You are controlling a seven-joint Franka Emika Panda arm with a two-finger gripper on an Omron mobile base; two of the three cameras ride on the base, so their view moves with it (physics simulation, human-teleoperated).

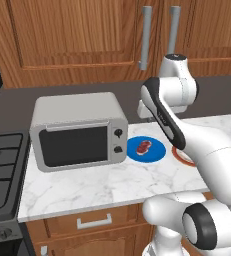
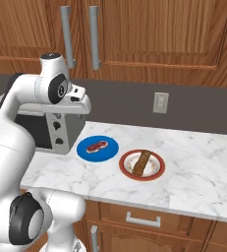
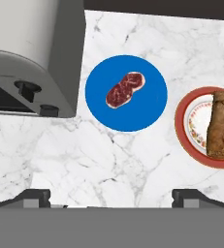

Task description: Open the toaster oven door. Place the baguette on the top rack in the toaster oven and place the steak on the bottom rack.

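Toaster oven (image 1: 79,131): light grey box standing on the marble surface (image 1: 102,182) toward its left end, just beside the stove edge; two black knobs on the right of its front
Toaster oven door (image 1: 76,145): shut, upright against the oven front, dark glass window facing out
Racks: behind the shut door, cannot be made out
Steak (image 3: 125,89): red slab with pale marbling, lying flat near the middle of the blue plate (image 3: 104,109)
Blue plate: on the surface just right of the oven, close to it but apart
Baguette (image 3: 218,124): brown stick lying lengthwise across the red-rimmed plate (image 3: 186,128), one end reaching the plate's rim
Red-rimmed plate: on the surface just right of the blue plate, the two near each other, not touching
Fingers (image 3: 117,196): spread wide, nothing between them, held above the surface in front of the blue plate
Arm: raised over the surface, hand above the oven's right end in the right base view
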